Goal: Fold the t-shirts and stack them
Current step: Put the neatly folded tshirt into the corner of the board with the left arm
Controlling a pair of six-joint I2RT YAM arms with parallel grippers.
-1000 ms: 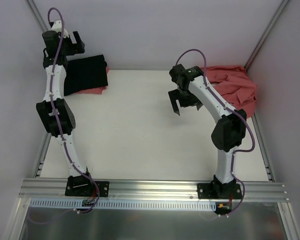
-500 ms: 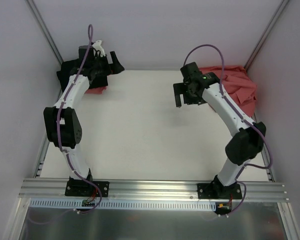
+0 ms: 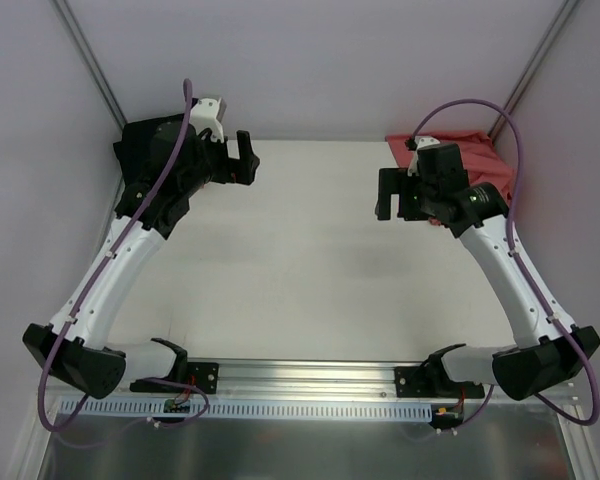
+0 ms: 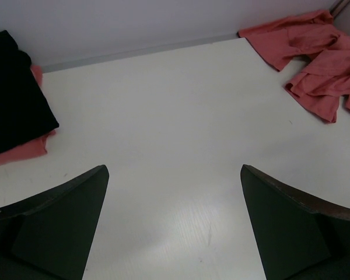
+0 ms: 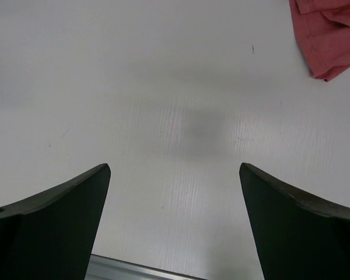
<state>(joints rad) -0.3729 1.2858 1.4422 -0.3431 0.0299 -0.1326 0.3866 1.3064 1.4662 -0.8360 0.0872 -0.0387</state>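
The left tool (image 3: 242,158) and right tool (image 3: 392,195) stand wide open and empty above the desk (image 3: 300,270). The folded black t-shirt (image 4: 11,105) lies on a salmon-red t-shirt (image 4: 23,153) at far left, and crumpled salmon-red t-shirts (image 4: 315,64) are heaped at far right. Reaching there, you may pinch several layers and drag two garments. Since a second ago, both elbows have drawn back and the left tool has left the stack.

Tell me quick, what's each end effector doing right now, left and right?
Left end effector: open, holding nothing.
Right end effector: open, holding nothing.
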